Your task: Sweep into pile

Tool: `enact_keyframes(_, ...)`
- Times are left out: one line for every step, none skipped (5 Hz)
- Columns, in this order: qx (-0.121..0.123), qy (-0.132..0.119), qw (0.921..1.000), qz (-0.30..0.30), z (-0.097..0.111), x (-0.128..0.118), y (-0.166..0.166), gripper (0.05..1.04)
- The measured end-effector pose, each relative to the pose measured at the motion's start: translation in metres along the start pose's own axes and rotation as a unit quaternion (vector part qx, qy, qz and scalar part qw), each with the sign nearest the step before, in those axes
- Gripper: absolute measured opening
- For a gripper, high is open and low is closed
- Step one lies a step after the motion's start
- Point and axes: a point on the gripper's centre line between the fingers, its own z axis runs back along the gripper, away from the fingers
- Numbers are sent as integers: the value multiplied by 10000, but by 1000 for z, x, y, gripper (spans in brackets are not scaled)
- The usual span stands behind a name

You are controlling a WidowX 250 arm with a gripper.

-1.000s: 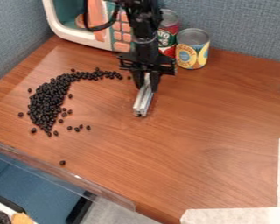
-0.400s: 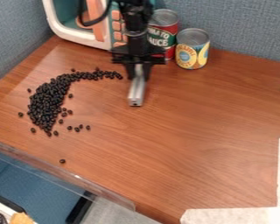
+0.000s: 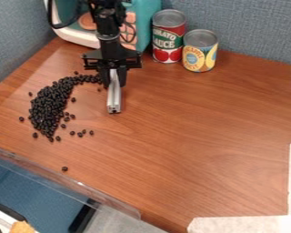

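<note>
gripper pinches a metal bar to the right of a curved spread of black beans

the gripper (image 3: 113, 82) hangs over the upper left part of the wooden tabletop (image 3: 190, 141), its two fingers pressed on either side of a pale metal bar (image 3: 114, 99). the gap between them is only as wide as the bar, which juts out from the grip toward the near side of the view, its long axis running almost straight down the picture.

the beans (image 3: 47, 107) lie to the left of the gripper. they form a hooked band: a thin tail reaches right, up beside the gripper, and the thick part bends down and left. the tail's end is close to the bar; whether they touch cannot be told. a few loose beans lie below the band, and one sits alone near the front edge.

the bar's long side faces the band, so it seems ready to serve as a sweeper. the likely next move is a push to the left, driving the tail into the thick part. pressing too far could scatter beans past it.
</note>
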Motion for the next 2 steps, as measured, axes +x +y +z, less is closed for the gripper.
enact_keyframes(60,-7,9994,350,0,5,19,344)
enact_keyframes(7,-161,9985,514,8,18,22,344)
